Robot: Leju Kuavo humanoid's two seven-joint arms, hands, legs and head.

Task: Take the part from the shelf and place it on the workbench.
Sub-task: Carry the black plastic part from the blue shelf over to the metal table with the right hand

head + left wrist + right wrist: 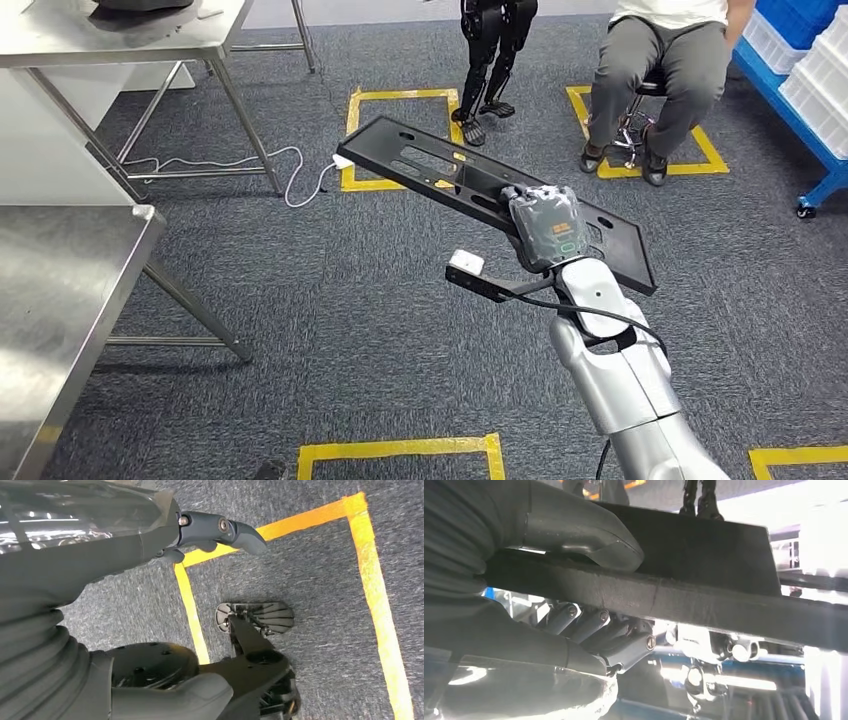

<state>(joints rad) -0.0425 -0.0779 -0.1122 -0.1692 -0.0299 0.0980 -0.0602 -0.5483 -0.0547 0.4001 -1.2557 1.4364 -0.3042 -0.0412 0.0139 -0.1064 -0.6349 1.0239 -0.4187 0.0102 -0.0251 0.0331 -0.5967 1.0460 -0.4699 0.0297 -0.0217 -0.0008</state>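
carrying part point(440, 165) toward workbench point(60, 300), i judge; black slotted panel held over carpet, clear of steel top at my left. next move needs turn left, then level panel over bench before lowering. right hand point(545, 228) clamped on panel edge, thumb point(589, 535) beneath, fingers point(614, 635) curled over the top. left hand point(150, 535) hangs over floor, holds nothing, fingers look loosely apart.

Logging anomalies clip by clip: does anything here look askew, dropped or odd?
Nothing is dropped or damaged. The right hand grips the long black part well off-centre, so most of it juts out, over the carpet. A white cable lies loose on the floor beside the table legs.
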